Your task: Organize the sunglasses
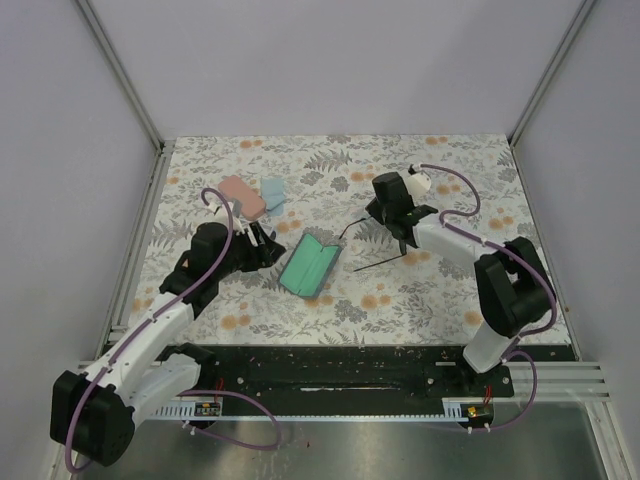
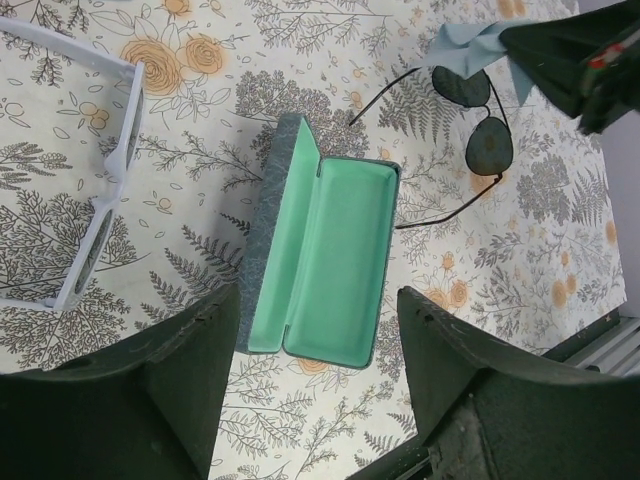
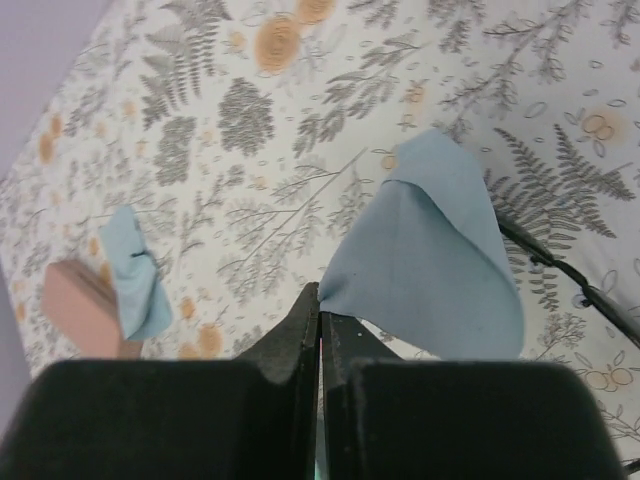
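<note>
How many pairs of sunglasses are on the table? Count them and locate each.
2. The white-framed pair lies left of the open green case; the thin black-framed pair lies right of it. No other pair shows, though one could be hidden.

The left wrist view crops the whitish sunglasses (image 2: 100, 195); the cloth (image 2: 465, 48) hides part of the black pair (image 2: 489, 148).

The left arm (image 1: 150, 338) and the right arm (image 1: 447, 240) have white link covers and black, rounded joint housings. A thin purple cable (image 1: 222, 212) runs in loops along each of them. The left gripper (image 2: 318, 300) has wide dark fingers (image 2: 170, 380) with a matt, slightly rough surface; the right gripper (image 3: 319, 300) is black too.
</note>
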